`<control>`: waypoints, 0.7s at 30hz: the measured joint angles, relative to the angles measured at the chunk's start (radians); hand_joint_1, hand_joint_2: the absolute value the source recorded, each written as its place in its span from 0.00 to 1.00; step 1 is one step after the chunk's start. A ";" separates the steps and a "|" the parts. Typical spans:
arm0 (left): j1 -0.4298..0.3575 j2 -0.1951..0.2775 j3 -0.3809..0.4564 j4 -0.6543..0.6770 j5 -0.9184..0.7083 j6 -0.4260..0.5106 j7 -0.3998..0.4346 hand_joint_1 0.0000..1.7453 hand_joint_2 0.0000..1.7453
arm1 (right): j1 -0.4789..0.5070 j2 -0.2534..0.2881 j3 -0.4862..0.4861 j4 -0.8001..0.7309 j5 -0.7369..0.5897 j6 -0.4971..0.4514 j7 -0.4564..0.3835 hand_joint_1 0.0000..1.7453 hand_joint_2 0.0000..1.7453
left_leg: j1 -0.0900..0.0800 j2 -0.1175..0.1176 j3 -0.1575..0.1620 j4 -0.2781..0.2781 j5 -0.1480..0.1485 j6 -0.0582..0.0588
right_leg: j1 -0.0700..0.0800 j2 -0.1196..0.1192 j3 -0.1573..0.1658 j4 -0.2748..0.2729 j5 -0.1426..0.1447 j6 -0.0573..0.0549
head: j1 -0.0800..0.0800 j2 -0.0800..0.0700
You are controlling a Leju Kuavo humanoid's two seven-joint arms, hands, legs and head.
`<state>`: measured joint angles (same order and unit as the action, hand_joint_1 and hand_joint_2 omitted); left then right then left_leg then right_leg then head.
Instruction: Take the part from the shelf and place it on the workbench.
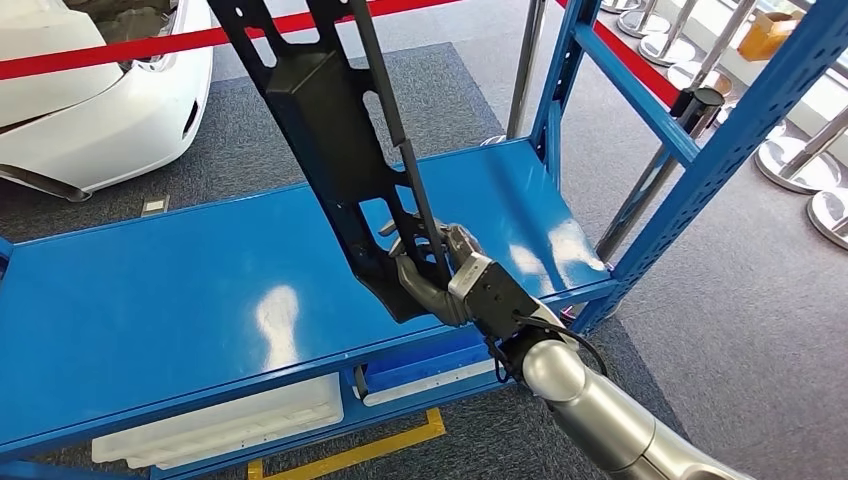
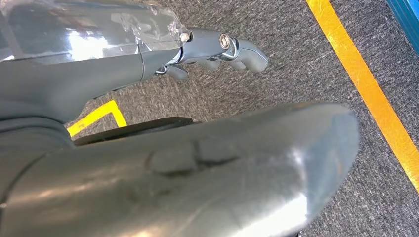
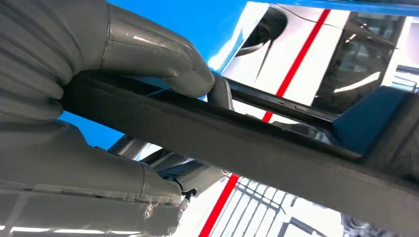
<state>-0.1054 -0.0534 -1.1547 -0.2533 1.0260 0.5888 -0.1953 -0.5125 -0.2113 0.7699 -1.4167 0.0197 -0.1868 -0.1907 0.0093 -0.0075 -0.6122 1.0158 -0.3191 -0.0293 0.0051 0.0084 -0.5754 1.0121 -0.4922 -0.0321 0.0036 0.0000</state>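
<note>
A long black part (image 1: 330,130) is gripped at its lower end by the right hand (image 1: 440,272), arm reaching up over the blue shelf (image 1: 150,290); the left hand (image 2: 217,49) is hung above grey carpet (image 2: 296,64), fingers open, nothing held.

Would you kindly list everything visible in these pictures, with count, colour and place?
part: one, black, long, tilted above the shelf, held at its lower end
shelf: one, blue, across the middle
trays: two, white, under the shelf board
car: one, white, far left
barrier tape: red, across the back
floor tape: yellow, on grey carpet
right robot hand: one, grey, grips the part
left robot hand: one, grey, above the carpet
</note>
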 joint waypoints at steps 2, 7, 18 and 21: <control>0.000 0.000 0.000 0.000 -0.001 0.000 0.002 0.00 0.00 | 0.011 -0.002 -0.005 -0.021 0.016 0.002 -0.001 1.00 1.00 | 0.000 0.000 0.000 0.000 0.000 0.000 | 0.000 0.000 0.000 0.000 0.000 0.000 | 0.000 0.000; 0.000 0.000 0.000 0.000 -0.002 0.000 0.005 0.00 0.00 | 0.028 -0.003 -0.007 -0.062 0.077 0.018 0.012 1.00 1.00 | 0.000 0.000 0.000 0.000 0.000 0.000 | 0.000 0.000 0.000 0.000 0.000 0.000 | 0.000 0.000; 0.000 0.000 0.000 0.000 -0.002 0.007 0.005 0.00 1.00 | 0.051 -0.003 0.008 -0.117 0.147 0.032 0.033 1.00 1.00 | 0.000 0.000 0.000 -0.001 0.000 0.000 | 0.000 0.000 0.000 0.000 0.000 0.000 | 0.000 0.000; 0.000 0.000 0.000 0.000 0.001 0.010 0.005 0.00 1.00 | 0.055 -0.003 0.012 -0.119 0.151 0.037 0.030 1.00 1.00 | 0.000 0.000 0.000 -0.001 0.000 0.000 | 0.000 0.000 0.000 0.000 0.000 0.000 | 0.000 0.000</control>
<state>-0.1058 -0.0533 -1.1547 -0.2533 1.0270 0.5993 -0.1907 -0.4572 -0.2140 0.7815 -1.5356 0.1704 -0.1503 -0.1606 0.0092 -0.0076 -0.6122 1.0149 -0.3191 -0.0293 0.0051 0.0082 -0.5756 1.0121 -0.4924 -0.0322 0.0034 0.0000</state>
